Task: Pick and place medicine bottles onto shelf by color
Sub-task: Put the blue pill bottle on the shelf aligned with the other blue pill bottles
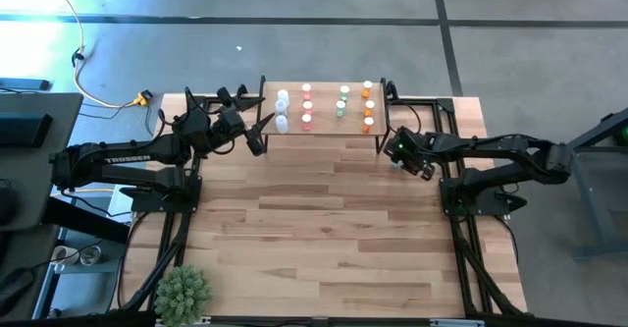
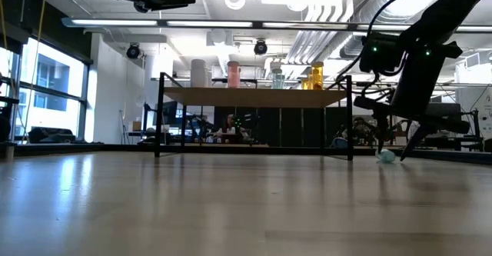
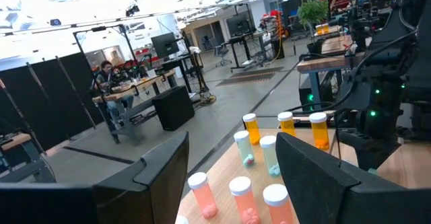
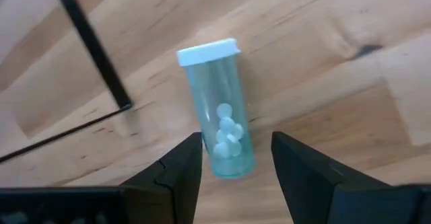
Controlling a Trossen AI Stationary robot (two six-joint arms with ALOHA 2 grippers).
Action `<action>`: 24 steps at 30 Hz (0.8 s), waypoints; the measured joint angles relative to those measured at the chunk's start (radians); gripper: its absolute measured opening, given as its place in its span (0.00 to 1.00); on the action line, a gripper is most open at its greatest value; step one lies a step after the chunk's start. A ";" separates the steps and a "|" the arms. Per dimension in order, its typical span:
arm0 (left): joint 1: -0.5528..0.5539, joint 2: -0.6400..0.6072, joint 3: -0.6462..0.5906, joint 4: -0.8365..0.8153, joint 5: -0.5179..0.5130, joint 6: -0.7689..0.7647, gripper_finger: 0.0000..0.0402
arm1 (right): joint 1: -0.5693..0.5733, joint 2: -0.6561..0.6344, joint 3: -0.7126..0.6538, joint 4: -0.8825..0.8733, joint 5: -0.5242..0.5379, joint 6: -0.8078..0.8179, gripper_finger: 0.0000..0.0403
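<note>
Green bottle (image 4: 221,126) lying flat beside shelf (image 1: 324,138) leg; right gripper (image 4: 236,158) open, straddling its base. Left gripper (image 3: 229,177) open over shelf's left end, near white bottles. Plant (image 1: 183,292) well clear of shelf.

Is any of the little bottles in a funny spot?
Yes. One see-through green bottle with a white cap lies tipped over on the wooden table beside the small raised wooden shelf, under the open right gripper. The others stand upright on the shelf.
</note>
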 joint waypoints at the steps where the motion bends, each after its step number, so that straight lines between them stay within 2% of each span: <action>1: 0.000 0.000 0.000 0.000 0.000 0.000 0.53 | 0.000 0.000 0.000 -0.010 0.000 0.000 0.42; 10: 0.000 0.000 0.000 0.000 0.000 -0.002 0.53 | 0.000 0.000 0.000 -0.068 0.001 0.000 0.41; 19: 0.000 0.000 0.000 -0.035 0.000 -0.003 0.53 | 0.000 0.000 0.000 -0.077 0.010 -0.026 0.27; 24: 0.000 0.000 0.000 -0.043 0.000 -0.027 0.53 | 0.000 -0.001 0.000 -0.076 0.013 -0.027 0.24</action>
